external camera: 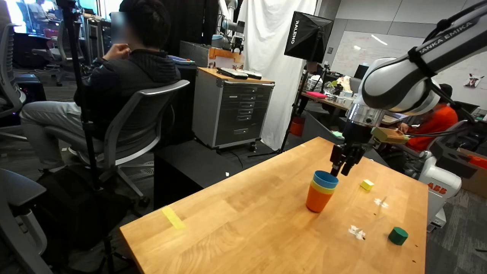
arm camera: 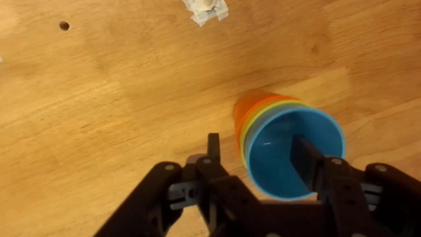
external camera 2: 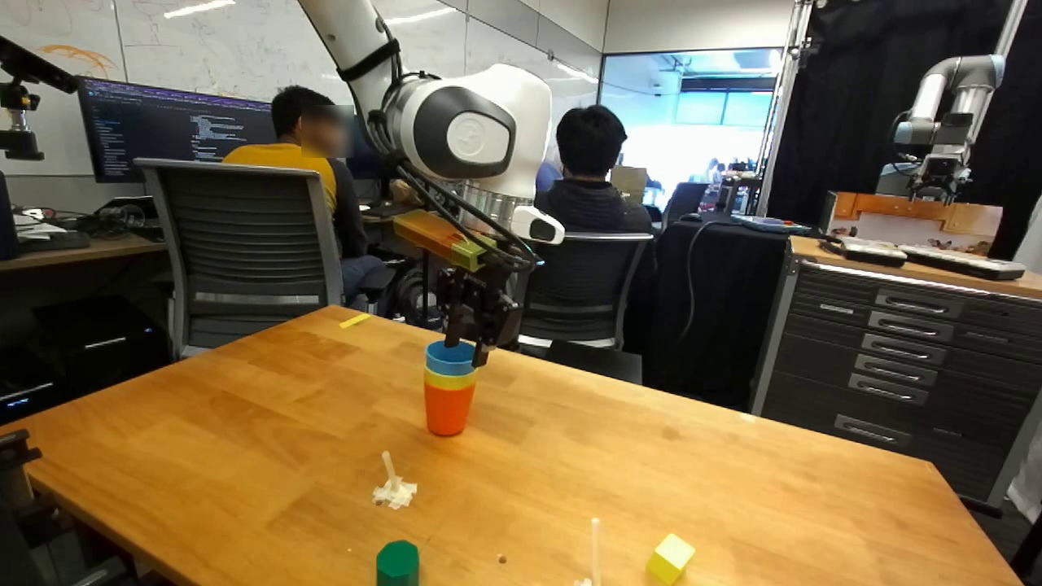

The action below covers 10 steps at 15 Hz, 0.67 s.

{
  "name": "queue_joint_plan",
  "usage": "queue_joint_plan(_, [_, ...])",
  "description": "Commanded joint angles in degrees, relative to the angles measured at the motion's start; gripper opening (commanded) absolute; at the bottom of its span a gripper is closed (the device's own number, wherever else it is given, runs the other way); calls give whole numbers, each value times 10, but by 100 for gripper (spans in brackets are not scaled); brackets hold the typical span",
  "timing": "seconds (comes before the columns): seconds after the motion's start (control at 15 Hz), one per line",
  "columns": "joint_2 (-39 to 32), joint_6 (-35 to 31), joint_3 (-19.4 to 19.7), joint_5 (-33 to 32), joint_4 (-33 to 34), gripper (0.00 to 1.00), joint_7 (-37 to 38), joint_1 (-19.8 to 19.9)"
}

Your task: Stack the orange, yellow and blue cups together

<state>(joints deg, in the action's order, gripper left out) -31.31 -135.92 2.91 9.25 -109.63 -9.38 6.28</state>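
Note:
The orange cup [external camera: 318, 199], yellow cup [external camera: 322, 188] and blue cup [external camera: 326, 179] stand nested in one upright stack on the table. Orange is at the bottom, yellow shows as a thin band, and blue is on top. The same stack shows in an exterior view with the blue cup [external camera 2: 440, 360], yellow cup [external camera 2: 448, 380] and orange cup [external camera 2: 447, 409]. My gripper [arm camera: 255, 140] is open around one side of the blue cup's rim in the wrist view. One finger is over or inside the blue cup's mouth, the other outside the stack. Contact with the wall cannot be told.
A yellow block [external camera: 367, 185] and a green block [external camera: 398, 236] lie on the wooden table [external camera: 228, 228]. Two thin upright sticks are taped to it, one with its stick [external camera 2: 389, 468] nearer the cups, the other stick [external camera 2: 595, 549] near the yellow block.

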Motion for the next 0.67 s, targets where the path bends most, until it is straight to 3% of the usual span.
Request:
queue_joint_plan(0.0, [29,-2,-2,-23,-14,70,14,-3])
queue_joint_plan(0.33, [94,-17,-3,-60,-70,77,-12,-6])
queue_joint_plan(0.6, [134,-24,2,-110,-119,97,-11,-17])
